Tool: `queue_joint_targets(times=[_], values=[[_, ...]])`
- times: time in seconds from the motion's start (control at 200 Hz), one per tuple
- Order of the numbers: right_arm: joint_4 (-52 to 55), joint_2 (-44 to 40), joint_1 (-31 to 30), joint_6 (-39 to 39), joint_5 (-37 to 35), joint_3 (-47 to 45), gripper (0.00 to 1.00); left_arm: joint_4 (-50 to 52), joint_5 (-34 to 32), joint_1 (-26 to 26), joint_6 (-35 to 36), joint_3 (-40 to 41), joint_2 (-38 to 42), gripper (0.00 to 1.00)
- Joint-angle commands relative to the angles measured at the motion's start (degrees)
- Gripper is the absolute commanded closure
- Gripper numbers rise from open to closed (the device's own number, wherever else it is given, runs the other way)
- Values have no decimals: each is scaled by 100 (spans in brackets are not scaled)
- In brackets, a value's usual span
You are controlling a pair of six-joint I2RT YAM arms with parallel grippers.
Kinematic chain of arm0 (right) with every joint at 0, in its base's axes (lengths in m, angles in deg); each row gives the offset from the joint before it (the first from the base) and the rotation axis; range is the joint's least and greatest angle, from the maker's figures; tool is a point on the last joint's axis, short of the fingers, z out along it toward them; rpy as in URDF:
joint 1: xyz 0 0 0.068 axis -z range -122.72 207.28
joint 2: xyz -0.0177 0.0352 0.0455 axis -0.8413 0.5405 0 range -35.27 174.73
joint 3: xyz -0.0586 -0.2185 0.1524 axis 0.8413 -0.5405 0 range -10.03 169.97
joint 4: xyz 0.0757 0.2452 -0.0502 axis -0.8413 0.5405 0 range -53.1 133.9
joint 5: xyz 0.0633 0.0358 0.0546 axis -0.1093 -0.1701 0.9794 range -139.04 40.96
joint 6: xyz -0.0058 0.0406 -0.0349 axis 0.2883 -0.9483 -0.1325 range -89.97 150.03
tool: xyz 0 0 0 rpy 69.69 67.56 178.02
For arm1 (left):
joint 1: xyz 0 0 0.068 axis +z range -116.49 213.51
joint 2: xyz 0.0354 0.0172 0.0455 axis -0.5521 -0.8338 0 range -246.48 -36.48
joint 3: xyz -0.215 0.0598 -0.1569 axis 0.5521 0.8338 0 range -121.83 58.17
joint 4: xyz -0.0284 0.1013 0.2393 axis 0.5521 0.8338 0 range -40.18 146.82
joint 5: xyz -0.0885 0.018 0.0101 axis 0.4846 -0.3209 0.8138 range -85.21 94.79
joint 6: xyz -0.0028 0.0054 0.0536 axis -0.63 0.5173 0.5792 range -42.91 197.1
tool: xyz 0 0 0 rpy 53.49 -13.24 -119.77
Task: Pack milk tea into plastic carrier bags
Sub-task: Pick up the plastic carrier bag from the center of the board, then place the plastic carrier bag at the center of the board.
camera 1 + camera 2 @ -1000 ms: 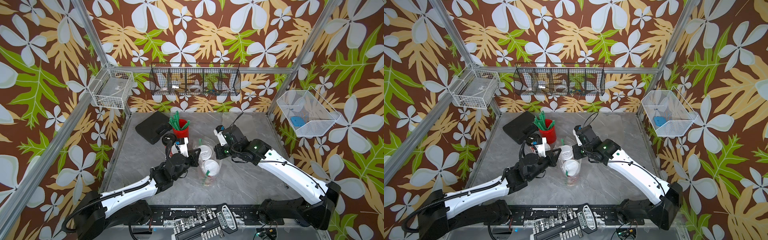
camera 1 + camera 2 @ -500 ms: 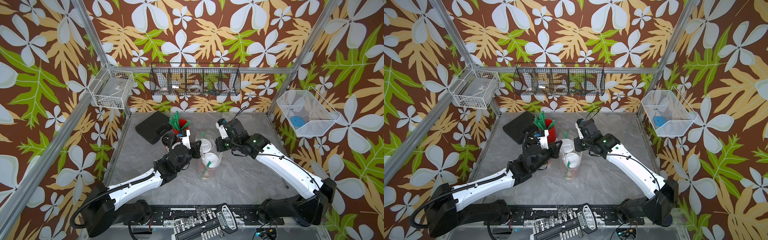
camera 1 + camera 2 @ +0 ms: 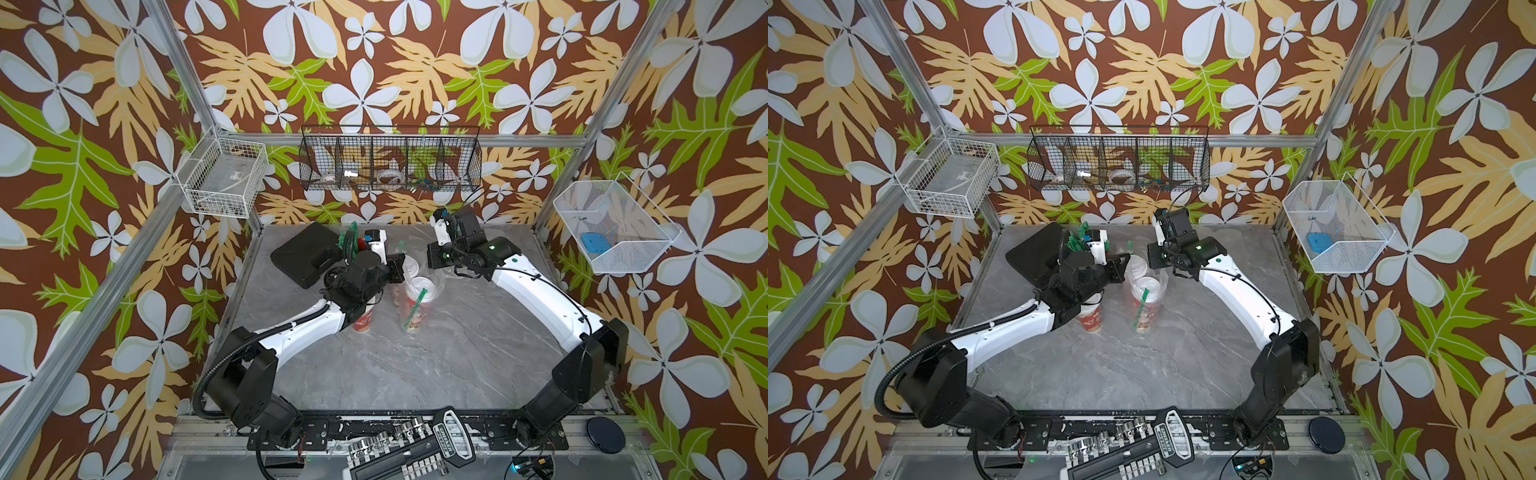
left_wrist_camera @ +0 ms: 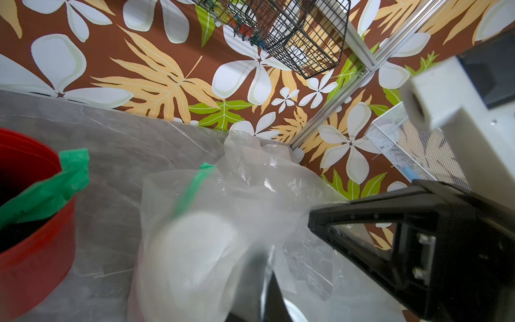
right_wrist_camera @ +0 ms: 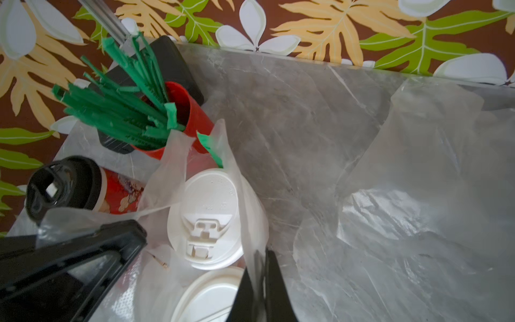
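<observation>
Left of the bag, a loose white-lid cup stands partly under my left forearm, near the bag but apart from it. A black-lid cup also stands left of the bag, farther back, and the straw cup sits just behind the bag's back-left corner.

My left gripper is closed at the bag's left edge. Film runs taut to its tip, so I judge it clamped on that handle, though the pinch itself is blurred.

Inside the bag, two white-lid cups stand upright in a row. The bag's long axis therefore runs from its back end to its near end, and my arms face each other across its short side.

At the bag's right edge, my right gripper is clamped on a strip of the film. More clear film lies flat to the right of the bag; I cannot tell whether it is a second bag.

The bag looks full. Both loose cups lie to its left, so my left arm is the nearer one once it lets go.
</observation>
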Motion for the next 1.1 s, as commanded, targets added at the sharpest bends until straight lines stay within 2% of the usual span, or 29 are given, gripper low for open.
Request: queue_joint_targets(times=[0.0,0.38,0.666,1.096], values=[[-131,305,71,158,190,456,100,-167,481,202,74,-414,-340,100],[-167,1380,203,212,260,1588,100,12,987,688,301,-1769,-1474,100],[-103,1962,276,89,292,2306,100,117,1377,1010,165,-2510,-2173,100],[-358,1688,272,1,215,2008,100,485,1315,1092,421,-2633,-2196,100]])
